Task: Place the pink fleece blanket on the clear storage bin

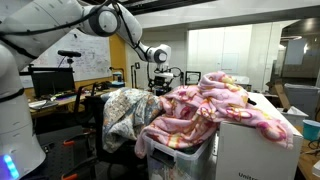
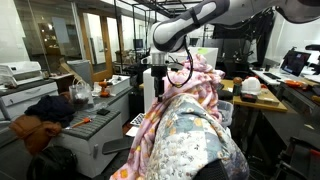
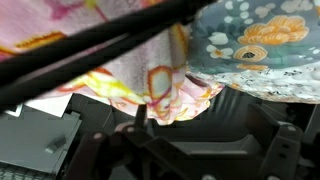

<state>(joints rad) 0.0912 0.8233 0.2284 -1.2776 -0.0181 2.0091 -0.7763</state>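
Pink fleece blanket (image 1: 215, 105) is lying heaped over the top of the clear storage bin (image 1: 185, 158), with its folds spilling down the bin's front and spreading sideways onto the opaque white box (image 1: 255, 150) standing just beside it. In an exterior view the same blanket (image 2: 192, 85) is showing as a tall pink mound behind a grey-white patterned blanket (image 2: 195, 150), which is filling the foreground. From the opposite side, that patterned blanket (image 1: 120, 115) is hanging just beside the bin. The end effector (image 1: 160, 85) is hovering at the far side of the pink heap, pointing downward, with its jaws standing wide apart and gripping nothing. In the wrist view the pink fabric (image 3: 110, 50) and the patterned fabric (image 3: 265, 45) are lying side by side, with dark cables crossing in front of them.
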